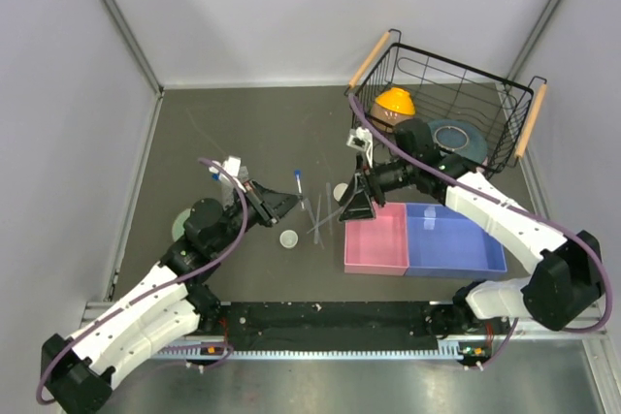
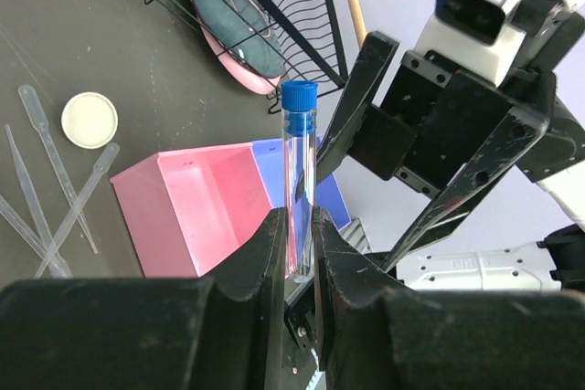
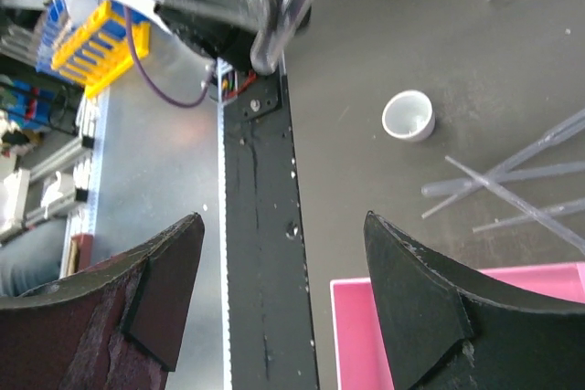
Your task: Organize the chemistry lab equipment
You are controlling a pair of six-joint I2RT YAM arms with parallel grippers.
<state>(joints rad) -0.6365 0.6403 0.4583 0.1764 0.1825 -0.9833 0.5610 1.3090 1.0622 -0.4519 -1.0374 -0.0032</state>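
The left end effector [image 2: 298, 226] is clenched on a blue-capped tube [image 2: 299, 162]. The tube's long axis runs straight out past the fingertips, cap foremost. Just ahead of the cap, the right end effector [image 2: 358, 218] stands released and wide, facing it.

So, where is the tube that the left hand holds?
Left wrist view: the tube stands cap up in the left hand; from the top, that hand is just left of the pipettes and pink tray.
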